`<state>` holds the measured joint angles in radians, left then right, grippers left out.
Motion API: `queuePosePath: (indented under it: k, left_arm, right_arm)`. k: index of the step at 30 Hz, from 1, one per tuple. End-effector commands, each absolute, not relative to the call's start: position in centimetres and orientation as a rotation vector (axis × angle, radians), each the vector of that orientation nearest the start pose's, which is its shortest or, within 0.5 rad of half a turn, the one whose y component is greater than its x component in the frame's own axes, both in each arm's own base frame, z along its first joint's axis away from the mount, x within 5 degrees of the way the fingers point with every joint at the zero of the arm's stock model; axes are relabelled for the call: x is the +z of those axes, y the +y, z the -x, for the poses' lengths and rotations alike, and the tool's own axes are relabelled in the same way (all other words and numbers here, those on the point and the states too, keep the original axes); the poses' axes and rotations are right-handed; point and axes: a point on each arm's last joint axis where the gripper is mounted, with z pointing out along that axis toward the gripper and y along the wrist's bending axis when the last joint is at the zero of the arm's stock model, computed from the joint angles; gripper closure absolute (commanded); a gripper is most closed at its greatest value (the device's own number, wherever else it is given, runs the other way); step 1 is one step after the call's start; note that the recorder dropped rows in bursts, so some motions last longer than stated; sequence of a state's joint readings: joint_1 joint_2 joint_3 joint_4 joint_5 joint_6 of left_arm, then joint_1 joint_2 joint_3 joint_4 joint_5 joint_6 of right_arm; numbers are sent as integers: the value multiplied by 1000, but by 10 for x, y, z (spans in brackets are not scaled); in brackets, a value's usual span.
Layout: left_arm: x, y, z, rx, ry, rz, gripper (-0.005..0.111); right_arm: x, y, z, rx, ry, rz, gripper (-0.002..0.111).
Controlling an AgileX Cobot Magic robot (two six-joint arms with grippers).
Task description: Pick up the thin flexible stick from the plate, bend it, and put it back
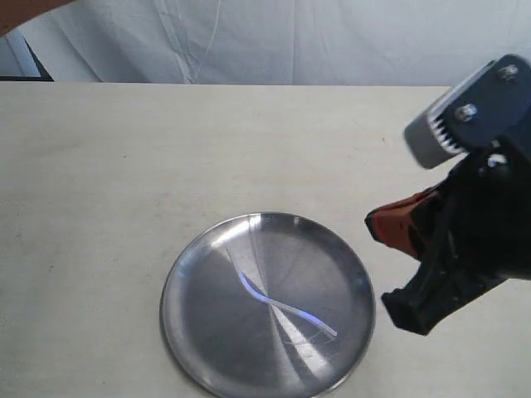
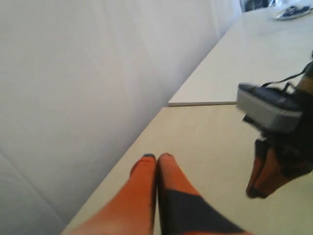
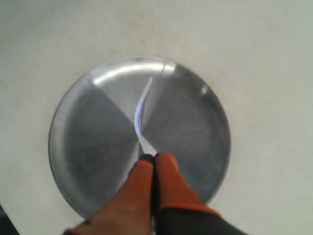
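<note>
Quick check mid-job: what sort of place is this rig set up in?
Probably a lab or test bench, not a kitchen: a bare pale table backed by a white cloth curtain, a second table beyond it, and only a metal plate holding a thin stick.

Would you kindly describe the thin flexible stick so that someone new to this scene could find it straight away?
On the pale table sits a round shiny silver plate, the only dish there. Across its middle lies the thin flexible stick, a translucent whitish strip with a gentle wavy bend. It is far slimmer than anything nearby and the only thing lying in the plate.
</note>
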<state>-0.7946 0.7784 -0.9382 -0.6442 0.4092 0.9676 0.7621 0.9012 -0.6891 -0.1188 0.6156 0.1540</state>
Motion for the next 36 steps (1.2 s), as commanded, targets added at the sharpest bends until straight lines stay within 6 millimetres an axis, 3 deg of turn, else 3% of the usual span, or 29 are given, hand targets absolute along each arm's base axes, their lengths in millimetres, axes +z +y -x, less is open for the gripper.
queuePosePath:
  k: [1,14,16,18,20,25,28,31,36]
  left_arm:
    - [425,-121,-92,-442,1270,-1087,107]
    - [425,-121,-92,-444,1270,-1086,107]
    - [425,-121,-92,-445,1272,-1090,107]
    - [425,-121,-92,-445,1272,-1090,107]
    - [425,-121,-92,-445,1272,-1090,107]
    - [425,-121,-92,-445,1272,-1090,107]
    - [425,-121,-92,-445,1272,-1090,107]
    - [425,-121,-92,-445,1272,-1090,107]
    - [424,-121,-92,-442,1273,-1096,107]
  right_arm:
    - [320,102,-118,396,2063,709,109]
    - [331,92,-106,422,1999,683,109]
    - [335,87,-100,450,1974,666,109]
    - [339,69,-97,397,1912,573,109]
    - [328,48,-93,328,1872,424,109]
    - [269,8,-64,122,1743,100,109]
    - [239,1,-52,58,1659,12,109]
    - [214,-2,-52,21,1694,-31,109]
    - [196,-3,-52,6,1788,-46,109]
